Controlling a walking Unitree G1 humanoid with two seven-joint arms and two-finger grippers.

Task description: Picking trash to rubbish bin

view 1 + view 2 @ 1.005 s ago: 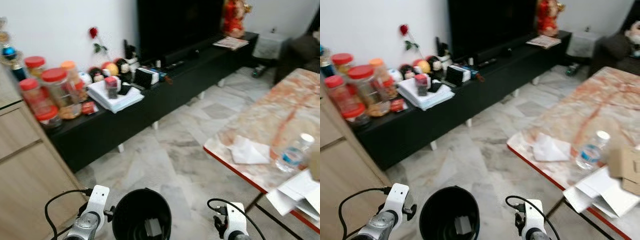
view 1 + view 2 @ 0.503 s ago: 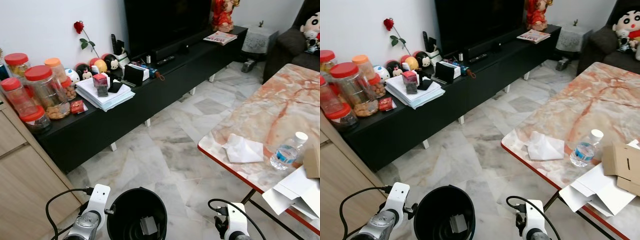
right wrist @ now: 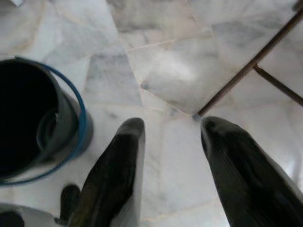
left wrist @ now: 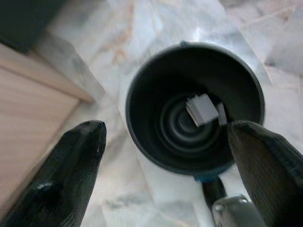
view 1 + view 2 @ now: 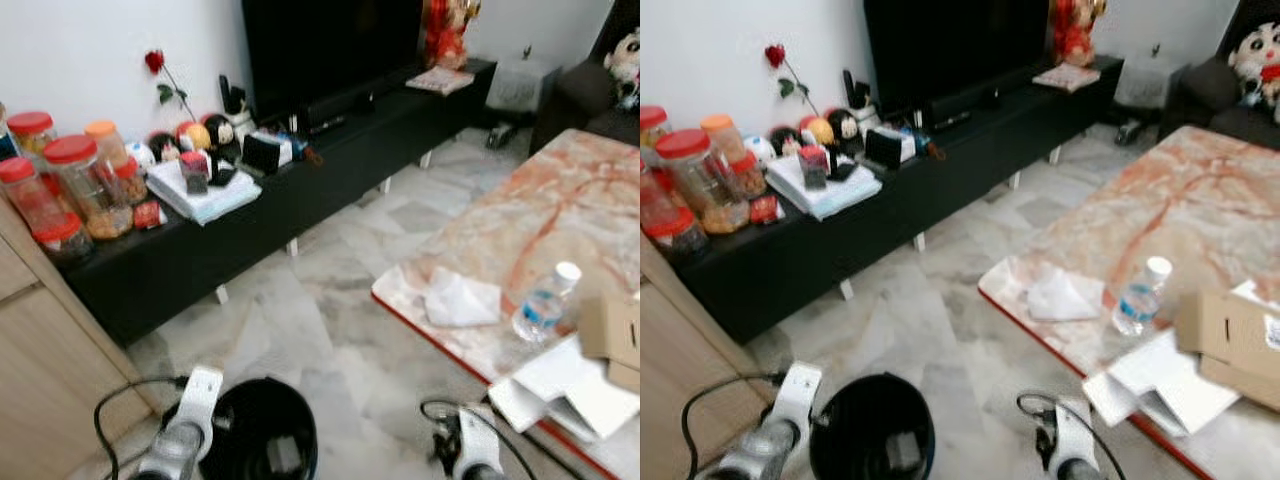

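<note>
Rubbish bin (image 5: 258, 432): black, round, on the marble floor (image 5: 330, 310) at bottom centre of the head view, between the two arms. Left wrist view looks straight into it; a small grey scrap (image 4: 202, 109) lies on the bottom, so it's already partly loaded.

Left hand (image 4: 165, 175): fingers spread wide either side of the bin mouth, holding nothing, hovering over it. Right hand (image 3: 173, 175): fingers apart too, empty, above bare floor just beside the bin's blue-edged rim (image 3: 83, 120), with a surface leg (image 3: 246, 66) ahead of it.

Mid-frame right: marble-pattern surface (image 5: 540, 200) with a red edge. Near its front edge sits a crumpled white tissue (image 5: 460, 300), most likely the next trash item. Close to its right, a clear water bottle (image 5: 541, 305) stands upright, white cap on. Further right, a cardboard box (image 5: 1230, 335) lies on the surface and white papers (image 5: 1155, 385) overhang the edge.

Upper left: black TV bench (image 5: 250, 215) with red-lid jars (image 5: 75, 185), small toys, a paper stack. Not trash, by the look of it.

Step in hand, my read: approach the surface for the next pick. Head views are soft, so let the body settle before reaching. Take the tissue with the right hand, from above, pinching the raised fold rather than scraping the top. Keep clear of the bottle; it looks light and would tip easily. Then carry back over the bin mouth and release low.
</note>
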